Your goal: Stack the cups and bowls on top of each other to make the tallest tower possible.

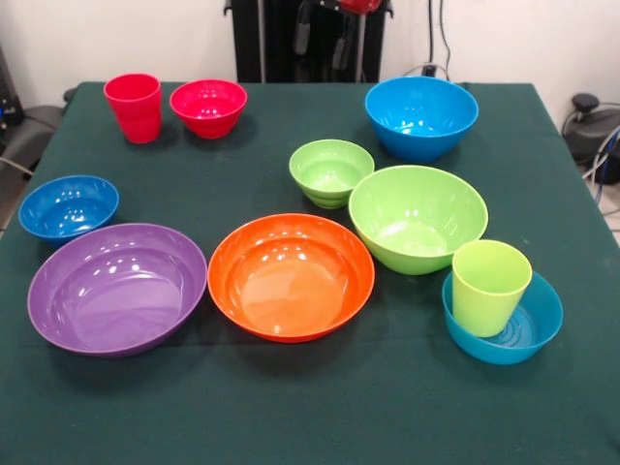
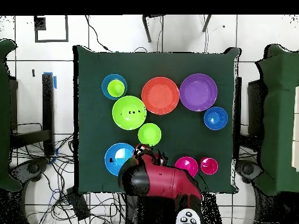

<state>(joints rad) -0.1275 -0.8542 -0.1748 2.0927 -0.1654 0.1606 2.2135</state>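
1. Arm (image 2: 160, 181) drawn back over the table's robot-side edge in the overhead view, red and black, folded above its base; front view shows only dark hardware and a bit of red at the top edge.
2. Gripper (image 2: 142, 153) a small dark and red cluster at the arm's tip, hanging between the big blue bowl and the red bowl, above the cloth; jaws too small and blurred to read, so cannot tell whether open or closed, and nothing seen in their hold.
3. No readable brand, label or writing anywhere in either view.
4. Green cup (image 1: 489, 287) upright inside a teal bowl (image 1: 528, 334), at the front view's near right; the only stacked pair.
5. Red cup (image 1: 134, 107) upright at far left, just beside the red bowl (image 1: 209, 107), not touching.
6. Small blue bowl (image 1: 68, 206) alone at the left edge, near the purple bowl (image 1: 116, 288).
7. Orange bowl (image 1: 291, 276) in the middle, just beside the purple one.
8. Big green bowl (image 1: 418, 218) right of the orange one, just beside the small green bowl (image 1: 331, 171).
9. Big blue bowl (image 1: 421, 116) at far right, apart from the rest.
10. All on a dark green table (image 1: 291, 417); all bowls mouth up.
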